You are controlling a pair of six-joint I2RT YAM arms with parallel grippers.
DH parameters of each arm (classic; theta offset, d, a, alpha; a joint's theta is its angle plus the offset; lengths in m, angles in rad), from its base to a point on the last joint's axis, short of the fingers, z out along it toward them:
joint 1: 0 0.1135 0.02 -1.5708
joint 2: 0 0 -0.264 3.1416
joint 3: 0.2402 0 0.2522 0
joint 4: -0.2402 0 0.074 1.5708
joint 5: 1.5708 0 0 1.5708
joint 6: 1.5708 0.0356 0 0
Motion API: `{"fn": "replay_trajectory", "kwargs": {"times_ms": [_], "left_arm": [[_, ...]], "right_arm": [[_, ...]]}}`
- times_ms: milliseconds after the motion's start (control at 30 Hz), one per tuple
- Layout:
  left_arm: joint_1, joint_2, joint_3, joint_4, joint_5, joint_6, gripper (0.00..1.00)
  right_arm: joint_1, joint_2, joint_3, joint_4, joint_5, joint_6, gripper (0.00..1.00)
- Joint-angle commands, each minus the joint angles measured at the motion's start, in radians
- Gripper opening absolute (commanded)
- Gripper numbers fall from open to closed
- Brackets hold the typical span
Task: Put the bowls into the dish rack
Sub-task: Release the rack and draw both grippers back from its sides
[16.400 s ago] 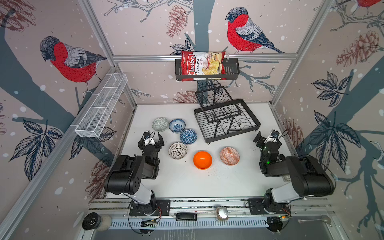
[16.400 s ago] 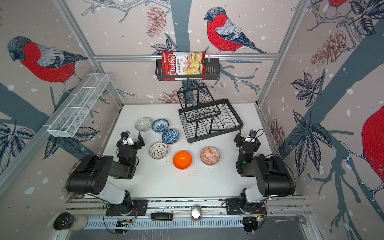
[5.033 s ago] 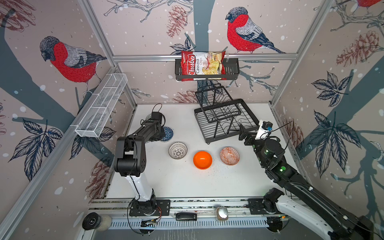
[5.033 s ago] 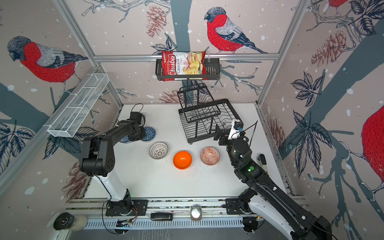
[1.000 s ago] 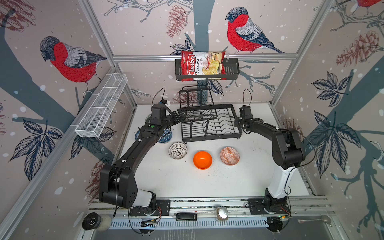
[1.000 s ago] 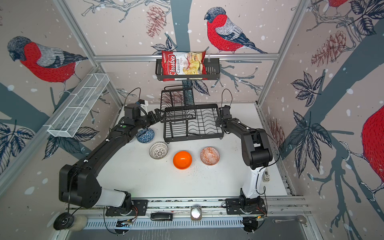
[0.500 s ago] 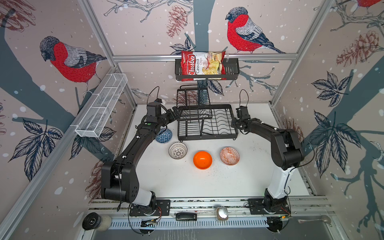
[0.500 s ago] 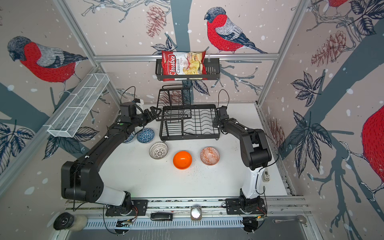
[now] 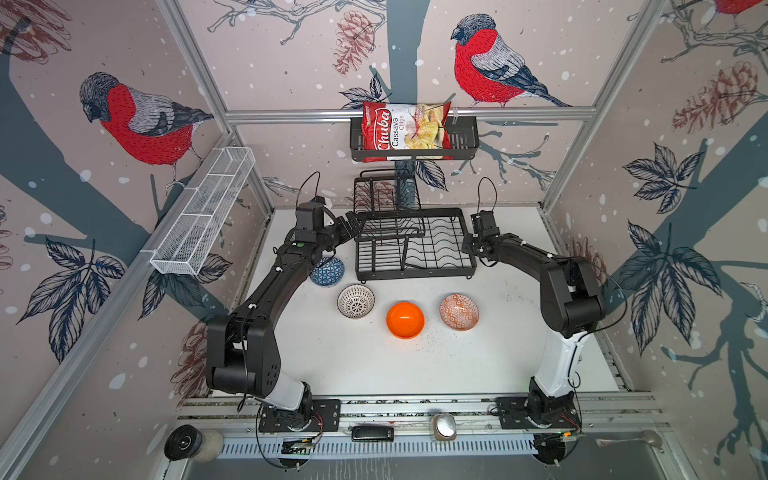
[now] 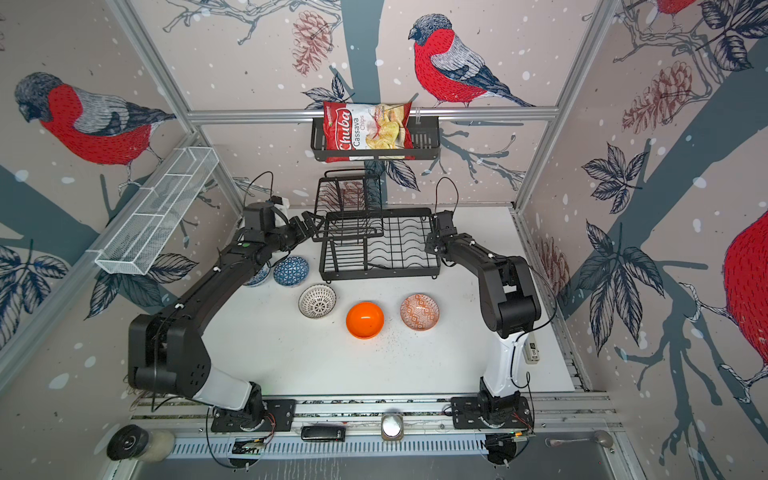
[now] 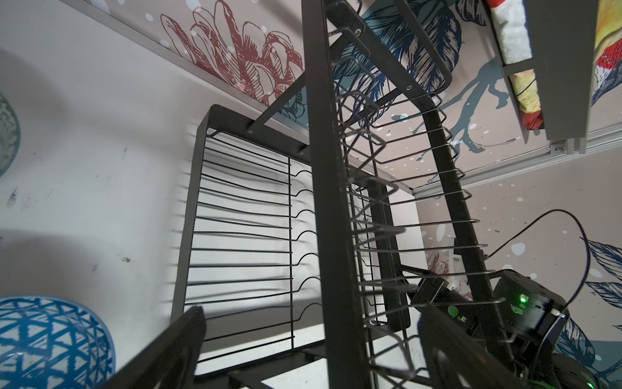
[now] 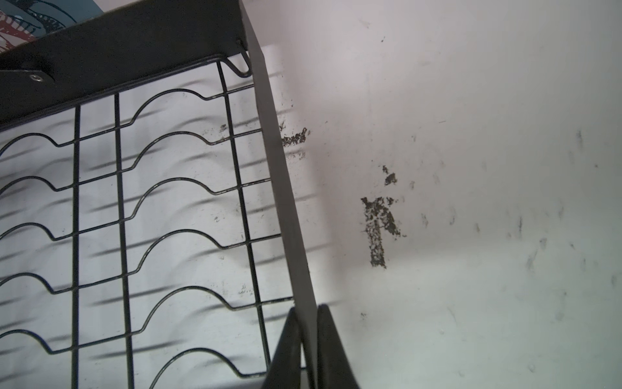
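Observation:
The black dish rack [image 9: 415, 272] [image 10: 380, 272] stands square at the back of the table. My right gripper [image 9: 467, 245] [image 12: 309, 336] is shut on its right rim. My left gripper [image 9: 353, 222] [image 11: 313, 350] is open, its fingers [image 11: 175, 347] either side of the raised shelf's left rail. In front lie a white black-lined bowl [image 9: 355, 301], a plain orange bowl [image 9: 405, 320] and an orange-red patterned bowl [image 9: 459, 311]. A blue-white bowl [image 9: 328, 270] [image 11: 50, 340] sits by the left arm, a second [image 10: 257, 276] mostly under it. A grey-green bowl [image 11: 6, 134] shows at the left wrist view's edge.
A black basket with a chips bag [image 9: 405, 133] hangs on the back wall above the rack. A long white mesh basket [image 9: 203, 212] is fixed to the left wall. Walls close in the table on three sides.
Over the last second the rack slid a little to the left with the right gripper shut on its rim. The left wrist drew back to the left, still open at the shelf.

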Motion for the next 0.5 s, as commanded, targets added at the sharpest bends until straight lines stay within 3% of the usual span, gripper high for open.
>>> {"fn": "replay_trajectory", "kwargs": {"times_ms": [0, 467], "left_arm": [[-0.003, 0.019, 0.008, -0.082, 0.043, 0.052, 0.98], [-0.006, 0.075, 0.103, -0.164, 0.031, 0.095, 0.98]], "right_arm": [[-0.001, -0.007, -0.007, 0.070, 0.066, 0.145, 0.02], [-0.021, -0.024, -0.025, 0.082, 0.023, 0.154, 0.06]]}}
